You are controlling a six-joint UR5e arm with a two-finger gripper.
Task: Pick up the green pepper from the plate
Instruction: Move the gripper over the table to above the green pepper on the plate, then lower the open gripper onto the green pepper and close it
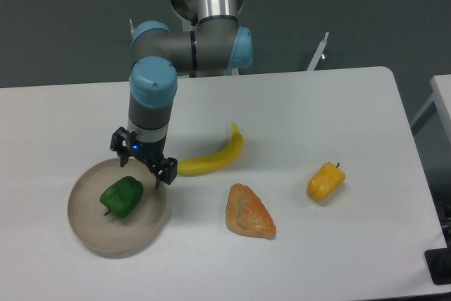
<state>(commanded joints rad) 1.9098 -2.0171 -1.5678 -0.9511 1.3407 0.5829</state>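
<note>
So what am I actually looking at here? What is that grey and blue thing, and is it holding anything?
It is a robot arm, filmed from above by one fixed camera looking down on a white table. At its tip is a two-finger gripper, open and holding nothing, poised over the edge of a round plate. On that plate lies a green pepper, apparently what it is about to grasp. Elsewhere on the table lie a banana, a yellow pepper and an orange wedge-shaped piece of food.

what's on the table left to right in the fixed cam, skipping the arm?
plate with the green pepper on it → banana → orange wedge-shaped food item → yellow pepper
</note>
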